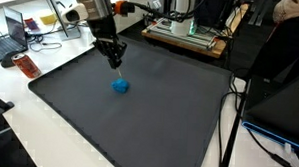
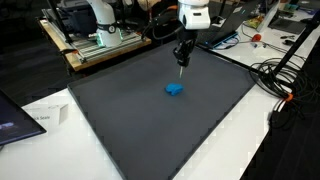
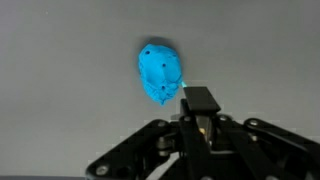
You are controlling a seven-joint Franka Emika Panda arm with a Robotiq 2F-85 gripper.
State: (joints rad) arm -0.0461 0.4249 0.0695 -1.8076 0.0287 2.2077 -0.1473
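In the wrist view the pincer (image 3: 200, 102) is cut off at 6 o'clock and does not hide the blue lump (image 3: 157, 72). The lump is sharp enough to make out.

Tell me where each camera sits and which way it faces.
Exterior view: raised off one corner of the dark mat, looking down at the blue lump; arm and gripper show.
Exterior view: raised off another side, looking down at the dark mat; arm and gripper show.
Wrist view: on the wrist, looking down past the shut gripper at the blue lump.
Shared: all three show gripper and blue lump.
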